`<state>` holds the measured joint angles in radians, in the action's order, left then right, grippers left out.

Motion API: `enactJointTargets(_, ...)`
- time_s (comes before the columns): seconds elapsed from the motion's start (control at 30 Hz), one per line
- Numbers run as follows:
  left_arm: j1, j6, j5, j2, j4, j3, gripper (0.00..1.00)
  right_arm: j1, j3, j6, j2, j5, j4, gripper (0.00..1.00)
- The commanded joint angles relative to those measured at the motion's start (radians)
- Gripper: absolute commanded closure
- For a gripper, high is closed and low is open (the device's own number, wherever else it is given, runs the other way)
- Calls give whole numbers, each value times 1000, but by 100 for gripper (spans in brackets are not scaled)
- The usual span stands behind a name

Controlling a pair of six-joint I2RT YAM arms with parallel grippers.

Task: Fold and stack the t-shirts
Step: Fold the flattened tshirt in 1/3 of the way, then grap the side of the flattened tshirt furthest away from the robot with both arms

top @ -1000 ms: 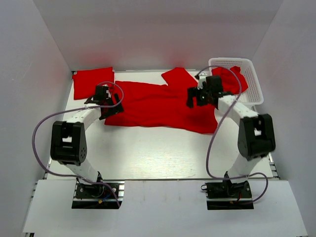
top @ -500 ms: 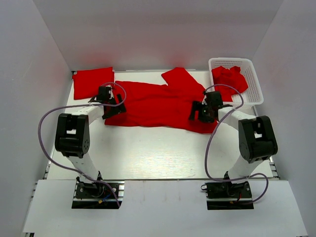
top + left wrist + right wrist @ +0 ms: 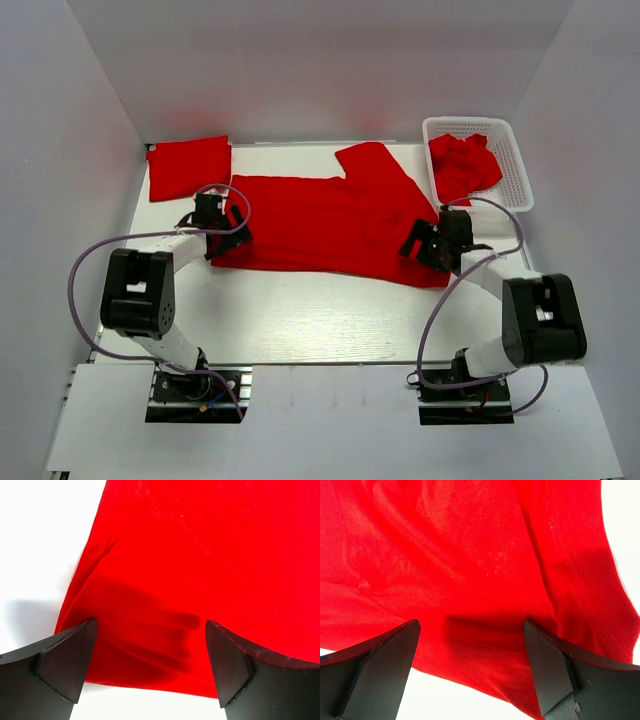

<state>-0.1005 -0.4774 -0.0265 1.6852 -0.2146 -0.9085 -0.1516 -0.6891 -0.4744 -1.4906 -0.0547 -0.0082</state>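
Three red t-shirts counted: a folded t-shirt (image 3: pixel 188 167), a spread t-shirt (image 3: pixel 320 215) and a crumpled t-shirt (image 3: pixel 462 165). One white lattice basket (image 3: pixel 512 150). Two robot arms, the left arm (image 3: pixel 135 290) and the right arm (image 3: pixel 535 320), on one table (image 3: pixel 300 310).

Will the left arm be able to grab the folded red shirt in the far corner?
Probably yes. The folded shirt lies close beyond the open left fingers, and nothing stands between them.

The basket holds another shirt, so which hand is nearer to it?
Right. On the spread shirt, the right hand is at the end nearest the basket; the left hand is at the opposite end.
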Motion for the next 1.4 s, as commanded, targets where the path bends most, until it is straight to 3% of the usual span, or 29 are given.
enactJointTargets(0.0, 5, -92, -14, -31, -288, 193, 0, 15, 130, -30, 82, 26, -214, 10)
enactJointTargets(0.33, -4, -265, -33, -412, -531, 356, 0, 10, 255, 42, 295, -103, -370, 10)
enactJointTargets(0.47, -4, -276, -85, -536, -600, 269, 0, 3, 224, 126, 398, -158, -366, 10)
enactJointTargets(0.6, -4, -262, -157, -576, -542, 171, 0, 0, 130, 128, 392, -252, -270, 10)
enactJointTargets(0.8, 19, -179, -227, -395, -387, -1, 0, -8, -114, 197, 233, -198, -179, 10)
enactJointTargets(1.03, 19, -139, -320, -18, -419, -329, 0, -20, -407, 221, 15, -97, -99, 10)
enactJointTargets(1.23, 30, -102, -311, 171, -390, -454, 0, -19, -700, 295, -258, -33, -187, 10)
enactJointTargets(1.37, 39, -102, -311, 217, -365, -464, 0, -16, -812, 315, -345, -25, -203, 10)
